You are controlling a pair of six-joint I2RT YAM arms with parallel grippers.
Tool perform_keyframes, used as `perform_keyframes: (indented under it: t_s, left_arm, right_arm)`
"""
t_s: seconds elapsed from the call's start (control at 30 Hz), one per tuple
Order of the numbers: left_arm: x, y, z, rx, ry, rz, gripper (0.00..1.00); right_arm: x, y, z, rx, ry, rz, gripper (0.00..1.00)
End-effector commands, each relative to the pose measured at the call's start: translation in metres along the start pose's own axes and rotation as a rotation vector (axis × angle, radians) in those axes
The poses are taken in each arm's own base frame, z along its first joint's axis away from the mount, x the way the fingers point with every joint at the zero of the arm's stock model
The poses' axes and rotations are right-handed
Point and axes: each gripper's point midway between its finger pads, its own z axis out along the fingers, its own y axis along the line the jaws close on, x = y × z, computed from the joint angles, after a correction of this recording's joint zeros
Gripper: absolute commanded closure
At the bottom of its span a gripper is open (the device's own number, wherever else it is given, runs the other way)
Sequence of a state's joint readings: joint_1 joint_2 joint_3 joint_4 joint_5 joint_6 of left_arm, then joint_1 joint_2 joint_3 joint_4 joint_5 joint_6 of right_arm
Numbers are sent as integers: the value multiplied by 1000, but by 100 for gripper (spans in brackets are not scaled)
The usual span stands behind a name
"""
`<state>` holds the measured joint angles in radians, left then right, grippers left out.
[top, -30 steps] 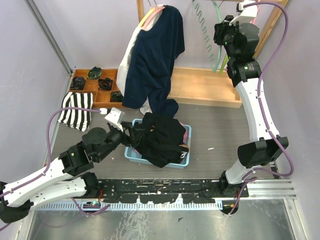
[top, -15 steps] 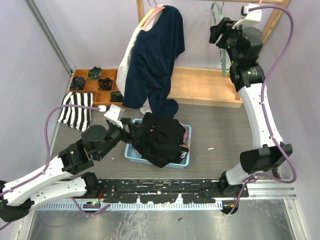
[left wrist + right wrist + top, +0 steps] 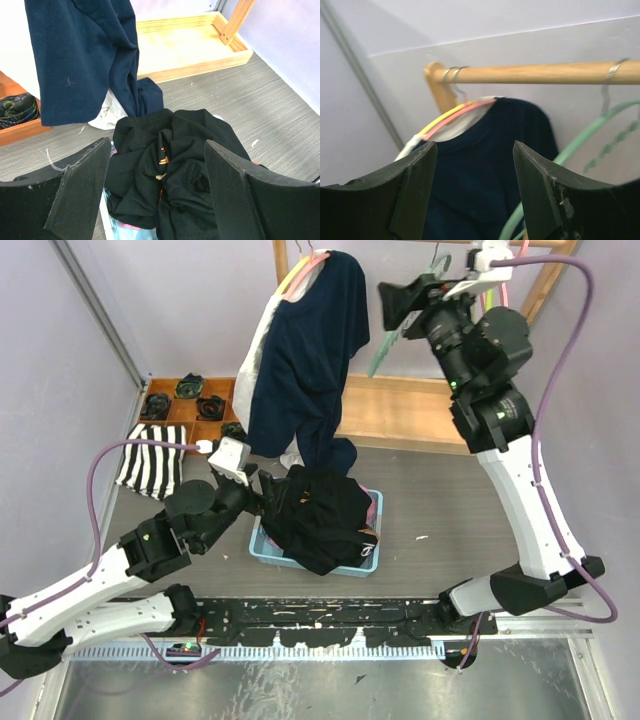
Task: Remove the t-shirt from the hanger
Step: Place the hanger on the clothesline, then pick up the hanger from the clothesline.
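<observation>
the navy t-shirt [image 3: 310, 360] hangs on its pink hanger [image 3: 455, 116] from the wooden rail [image 3: 535, 73], its lower end drooping toward the bench [image 3: 440, 500]. the right gripper [image 3: 475, 150] is up at rail height near the shirt's shoulder, jaws spread wide with nothing between them. the left gripper [image 3: 157, 145] sits low, jaws wide and empty, facing the black clothes [image 3: 175, 165] heaped in the blue basket [image 3: 262, 548].

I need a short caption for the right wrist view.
Open right pincer facing a navy t-shirt hanging from the wooden rod.
</observation>
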<state>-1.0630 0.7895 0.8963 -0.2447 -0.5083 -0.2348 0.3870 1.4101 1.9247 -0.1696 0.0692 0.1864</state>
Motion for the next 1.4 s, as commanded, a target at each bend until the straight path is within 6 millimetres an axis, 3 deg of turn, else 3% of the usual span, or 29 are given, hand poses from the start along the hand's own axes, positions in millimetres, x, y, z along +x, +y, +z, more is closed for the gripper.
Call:
perform_keyframes:
  t_s: [0.0,0.27,0.6,0.97,1.37]
  left_arm:
    - [-17,-4,0,1,-33,-28,17]
    - [-8,-13,0,53,-10,-57,18]
    - [-1,-7,-9,39,20,-78,16]
    - [5,4,-21,19,20,-89,15]
    - [4,7,-26,22,10,-91,14]
  right_arm:
    - [7,37,9,-65,-9,74,32]
    - [47,85,33,-113,39,149,32]
    - [94,118,61,-118,109,184,32]
    - [128,127,87,-48,149,199,33]
    - [153,128,93,-22,184,204,33]
